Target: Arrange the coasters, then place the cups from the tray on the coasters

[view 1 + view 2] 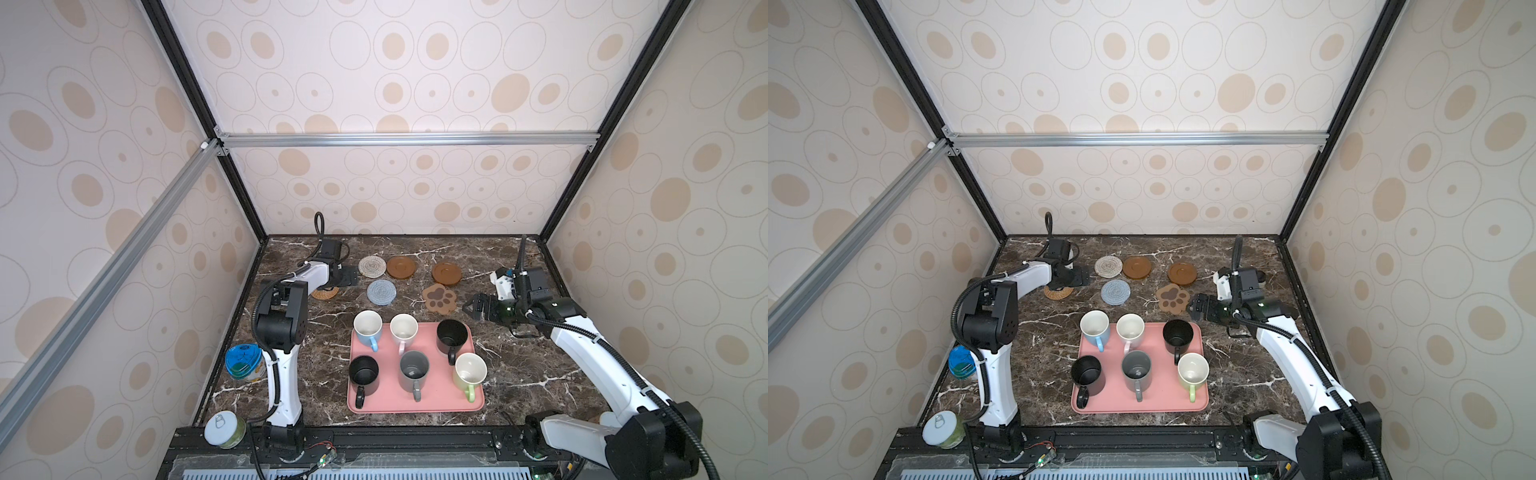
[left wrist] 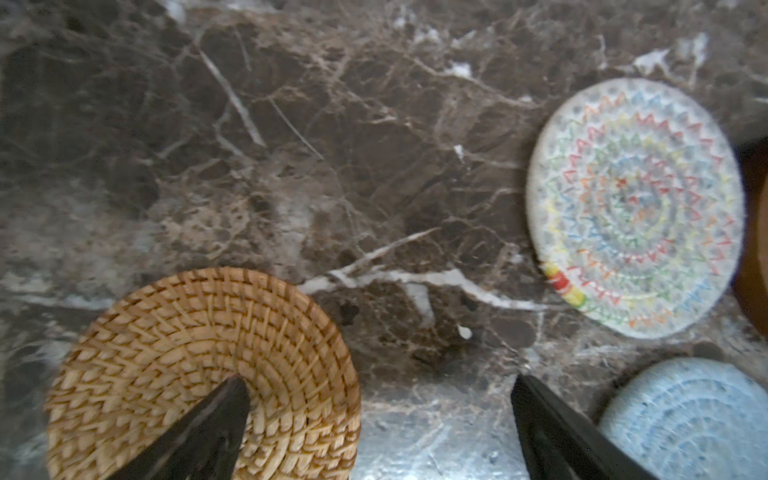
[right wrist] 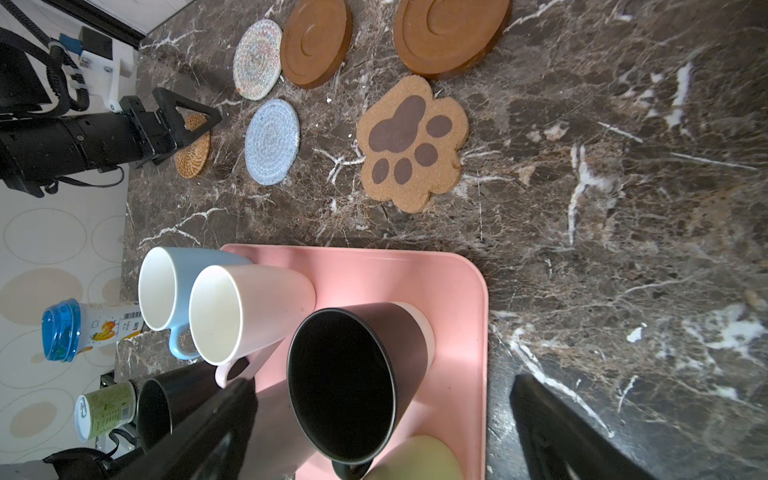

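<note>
Six coasters lie loosely grouped at the far side of the marble table (image 1: 519, 374): the cream mat (image 1: 372, 266), two wooden discs (image 1: 402, 267) (image 1: 446, 274), the grey-blue mat (image 1: 381, 292), the paw coaster (image 1: 439, 298) and, far left, the rattan coaster (image 1: 325, 293). None carries a cup yet. All six cups (image 1: 413, 370) stand on the pink tray (image 1: 436, 390), nearer us. The left gripper (image 2: 378, 384) hovers wide open over the rattan coaster. The right gripper (image 1: 471, 311) hangs wide and empty, just right of the paw coaster. Early days, I'd say.

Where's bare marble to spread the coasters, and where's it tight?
Free: the marble between the pink tray and the right arm; the strip between tray and left arm; the back corner beyond the right wooden disc. Tight: cream woven coaster close beside the left wooden disc, paw coaster crowding the right one.
</note>
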You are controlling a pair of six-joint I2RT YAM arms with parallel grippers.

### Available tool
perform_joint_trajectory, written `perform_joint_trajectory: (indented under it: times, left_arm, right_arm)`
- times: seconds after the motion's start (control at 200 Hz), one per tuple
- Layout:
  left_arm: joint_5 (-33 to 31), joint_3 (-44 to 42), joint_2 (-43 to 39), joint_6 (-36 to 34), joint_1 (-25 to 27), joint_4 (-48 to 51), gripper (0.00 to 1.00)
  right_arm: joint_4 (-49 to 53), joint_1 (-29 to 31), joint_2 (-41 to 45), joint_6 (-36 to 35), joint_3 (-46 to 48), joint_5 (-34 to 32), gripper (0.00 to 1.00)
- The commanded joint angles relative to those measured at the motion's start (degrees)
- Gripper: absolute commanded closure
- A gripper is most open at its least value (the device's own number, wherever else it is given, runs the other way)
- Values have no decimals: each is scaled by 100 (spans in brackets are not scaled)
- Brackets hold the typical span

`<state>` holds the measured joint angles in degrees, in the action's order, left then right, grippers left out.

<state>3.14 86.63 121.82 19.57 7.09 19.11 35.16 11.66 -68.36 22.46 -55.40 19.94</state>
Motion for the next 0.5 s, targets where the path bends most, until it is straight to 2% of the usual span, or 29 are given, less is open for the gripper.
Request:
perform_joint_trajectory:
  times: [0.0, 0.265, 0.495]
  left_arm:
    - [-146, 192, 304, -175, -162, 534, 0]
    - [-261, 420, 378, -130, -287, 629, 0]
    - [29, 606, 311, -17, -299, 578, 0]
  right_arm:
    - [114, 56, -43, -23, -123, 19, 1]
    - [147, 81, -32, 67, -106, -104, 1]
    - [288, 82, -11, -2, -149, -121, 1]
